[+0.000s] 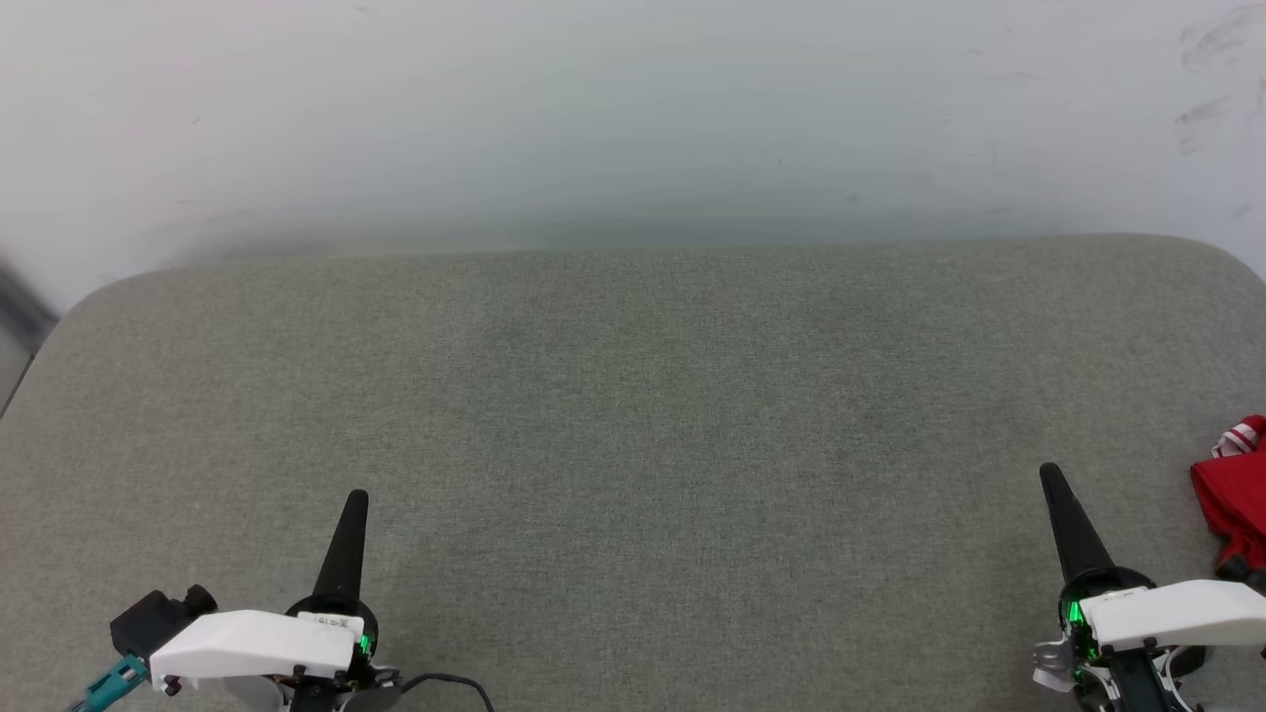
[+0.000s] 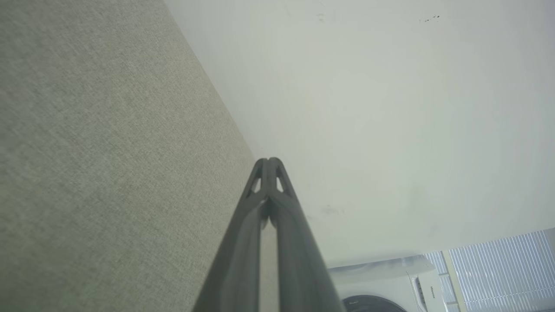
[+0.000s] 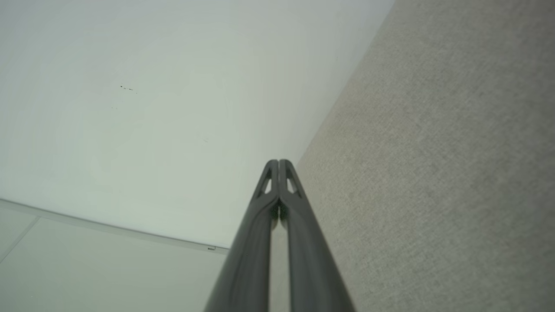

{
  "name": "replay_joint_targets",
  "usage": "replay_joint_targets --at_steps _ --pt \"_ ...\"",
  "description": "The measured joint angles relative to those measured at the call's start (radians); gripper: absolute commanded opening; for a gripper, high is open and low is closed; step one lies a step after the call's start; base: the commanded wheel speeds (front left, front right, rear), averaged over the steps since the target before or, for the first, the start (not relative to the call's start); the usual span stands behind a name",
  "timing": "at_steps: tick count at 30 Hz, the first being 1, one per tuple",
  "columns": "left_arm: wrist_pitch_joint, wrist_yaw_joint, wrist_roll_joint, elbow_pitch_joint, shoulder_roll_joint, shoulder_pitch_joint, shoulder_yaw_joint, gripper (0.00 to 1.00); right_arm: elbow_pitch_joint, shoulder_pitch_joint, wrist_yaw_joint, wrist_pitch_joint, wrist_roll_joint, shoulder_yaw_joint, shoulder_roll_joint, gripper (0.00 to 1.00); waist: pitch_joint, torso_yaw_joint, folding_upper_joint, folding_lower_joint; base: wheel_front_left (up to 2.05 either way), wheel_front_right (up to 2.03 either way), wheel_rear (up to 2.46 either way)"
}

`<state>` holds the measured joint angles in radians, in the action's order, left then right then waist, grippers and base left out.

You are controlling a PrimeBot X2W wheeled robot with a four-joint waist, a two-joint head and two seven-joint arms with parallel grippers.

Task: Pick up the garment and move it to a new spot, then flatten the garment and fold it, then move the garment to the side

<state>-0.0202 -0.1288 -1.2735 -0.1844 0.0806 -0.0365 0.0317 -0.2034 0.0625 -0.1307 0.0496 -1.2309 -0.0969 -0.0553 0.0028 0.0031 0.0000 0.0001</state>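
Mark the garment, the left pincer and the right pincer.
garment (image 1: 1232,499): head view, red body fabric at the right edge.
left pincer (image 1: 356,500): head view, closed fingertips, lower left.
right pincer (image 1: 1049,475): head view, closed fingertips, lower right.

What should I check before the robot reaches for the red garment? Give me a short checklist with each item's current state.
1. Garment found: the garment lies at the right edge of the grey cushion in the head view. Ok.
2. Whole garment in view: the frame edge cuts it off. Not ok.
3. How it lies, flat or bunched: cannot tell.
4. Right end effector empty and apart from the garment: ok.
5. Right end effector opened for a grasp: its fingers are shut together. Not ok.
6. Left end effector empty and shut: ok.
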Motion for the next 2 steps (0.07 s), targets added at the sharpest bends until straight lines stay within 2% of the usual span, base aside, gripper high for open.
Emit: replay_joint_targets --at_steps 2 --pt "0.003 0.000 -0.016 -0.002 0.000 -0.005 0.002 0.00 -0.001 0.001 0.000 0.003 -0.019 0.000 0.000 0.00 0.000 0.000 0.0000 0.0000 0.00 0.00 0.00"
